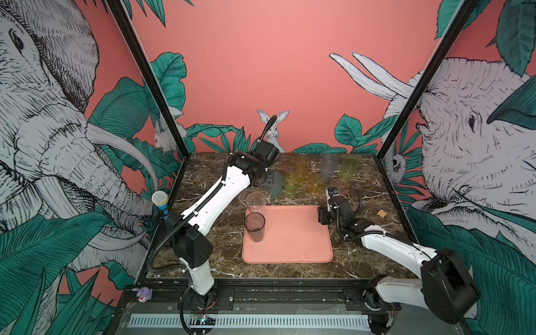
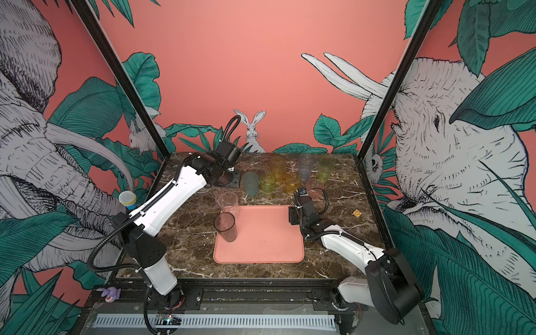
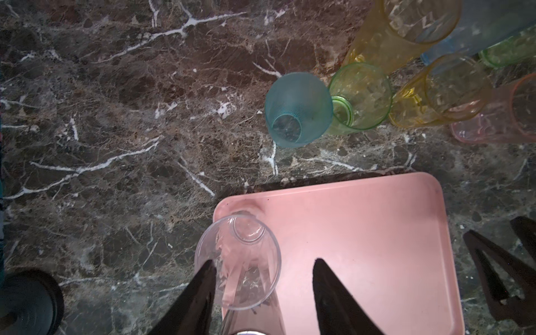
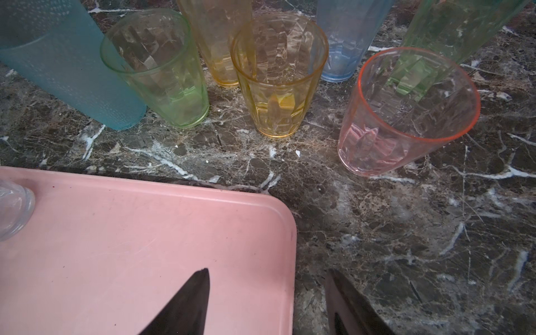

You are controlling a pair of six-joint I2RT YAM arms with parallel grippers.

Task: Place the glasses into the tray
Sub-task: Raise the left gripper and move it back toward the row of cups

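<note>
Left hand [image 3: 264, 290] stands open above the clear tumbler [image 3: 237, 261] parked in the tray [image 3: 377, 232] corner, leaving room; right hand [image 4: 266, 301] waits open.

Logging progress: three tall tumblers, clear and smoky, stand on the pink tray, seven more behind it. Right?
Not three: two. In both top views only the tall clear tumbler and tall smoky tumbler stand on the salmon-pink tray; seven wait behind it.

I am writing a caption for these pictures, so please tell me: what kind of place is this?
Probably a robot test booth, not a real kitchen. Two arms are bolted to a rail at a marble-look table, black frame posts hold walls printed with jungle animals, and a tray and plastic glasses are set out.
</note>
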